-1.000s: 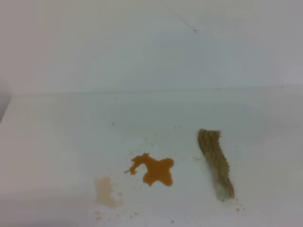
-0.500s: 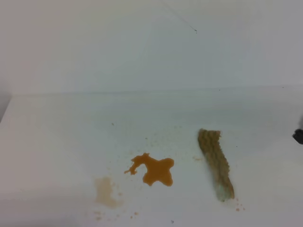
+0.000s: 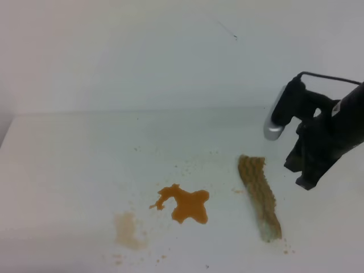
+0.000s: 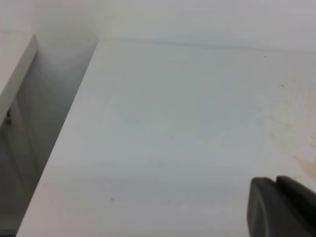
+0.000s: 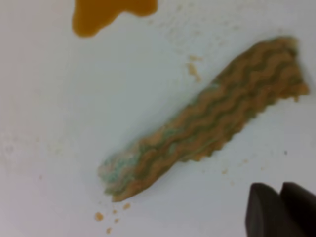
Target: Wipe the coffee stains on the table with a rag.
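A: Rag (image 3: 259, 196) position?

B: Flat on the table (image 3: 74, 165), right of centre in the high view, lying lengthwise front to back. Ribbed tan weave, greyish end nearest the camera. Nothing touching it.

A: And the coffee stains (image 3: 183, 204)?

B: Orange-brown lobed blotch to the left of the rag, apart from it. A paler tan smear sits further left and nearer the front edge. Brown specks scattered around both, a few just beside the rag's grey end.

A: Right gripper (image 3: 310, 165)?

B: Dark, in the air to the right of the rag's far end, clear of the cloth. Its wrist view looks down on the rag (image 5: 207, 121) lying diagonally, with one lobe of the blotch (image 5: 106, 14) at the top edge. Only dark finger ends (image 5: 280, 210) show at the bottom right corner, side by side; cannot tell how the jaws stand.

A: Left side?

B: Out of the high view. Its wrist camera shows bare tabletop (image 4: 163, 123) and a dark corner of the left gripper (image 4: 281, 207). Jaw state unreadable there too.
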